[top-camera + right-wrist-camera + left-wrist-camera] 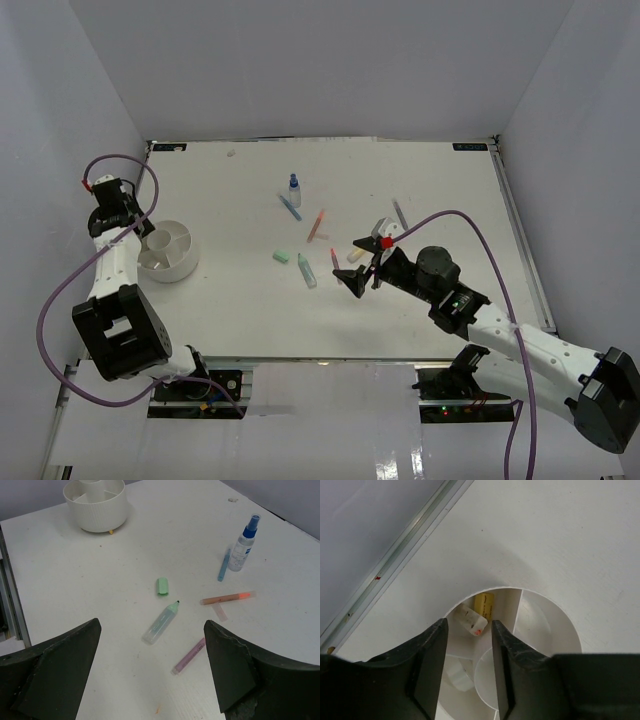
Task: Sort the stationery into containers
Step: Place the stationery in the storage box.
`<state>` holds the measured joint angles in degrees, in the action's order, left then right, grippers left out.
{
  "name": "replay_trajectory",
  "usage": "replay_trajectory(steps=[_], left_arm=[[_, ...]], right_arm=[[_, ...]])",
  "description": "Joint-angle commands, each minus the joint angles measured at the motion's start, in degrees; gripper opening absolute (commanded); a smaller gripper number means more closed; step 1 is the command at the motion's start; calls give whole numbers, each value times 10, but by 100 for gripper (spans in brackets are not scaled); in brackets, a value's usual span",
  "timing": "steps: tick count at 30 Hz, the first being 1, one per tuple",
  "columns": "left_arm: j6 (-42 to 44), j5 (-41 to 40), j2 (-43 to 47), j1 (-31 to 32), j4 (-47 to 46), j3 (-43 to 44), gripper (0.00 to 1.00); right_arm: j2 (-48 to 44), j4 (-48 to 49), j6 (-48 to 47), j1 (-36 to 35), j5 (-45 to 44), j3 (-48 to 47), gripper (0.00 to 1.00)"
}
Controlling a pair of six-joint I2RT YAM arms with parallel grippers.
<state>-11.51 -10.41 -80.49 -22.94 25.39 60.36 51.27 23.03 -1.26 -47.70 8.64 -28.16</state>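
Observation:
The white round container point(168, 250) stands at the left of the table. My left gripper point(138, 224) hovers over it. In the left wrist view that gripper point(469, 624) is open with nothing between its jaws. Below it, the container's compartments point(540, 625) hold a yellow piece point(484, 605), a white piece with a red tip point(470, 620) and a clear piece point(457, 677). My right gripper point(151, 626) stands wide open above loose stationery: a green highlighter point(161, 624), its green cap point(163, 586), a purple pen point(189, 656), an orange pen point(227, 598), a blue pen point(223, 565) and a blue-capped bottle point(243, 545).
A grey pen point(400, 213) and a small yellow item point(357, 255) lie near my right gripper point(360, 272). A clear cap point(219, 611) lies beside the orange pen. White walls close the table on three sides, and a metal rail point(395, 560) runs along the left edge.

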Motion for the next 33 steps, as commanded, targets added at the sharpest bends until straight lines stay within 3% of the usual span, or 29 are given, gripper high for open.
replay_trajectory(steps=[1, 7, 12, 15, 25, 28, 33], left_arm=[[-9, 3, 21, -5, -8, -2, 52], [-26, 4, 52, -4, 19, 22, 66], [-74, 28, 106, -4, 53, 46, 91], [-101, 55, 145, -3, 68, 61, 98], [-106, 103, 235, 89, 82, 101, 98], [-85, 155, 266, 143, 56, 85, 98], [-98, 254, 307, 174, -1, 30, 98]], right_arm=[[2, 26, 0, 1, -12, 3, 90], [9, 26, 0, 2, -23, 2, 90], [31, -4, 8, 5, -60, -16, 90], [62, -37, 27, 11, -107, -34, 91], [166, -140, 93, 66, -191, -98, 95], [190, -161, 104, 78, -204, -109, 96], [230, -213, 145, 110, -245, -141, 98]])
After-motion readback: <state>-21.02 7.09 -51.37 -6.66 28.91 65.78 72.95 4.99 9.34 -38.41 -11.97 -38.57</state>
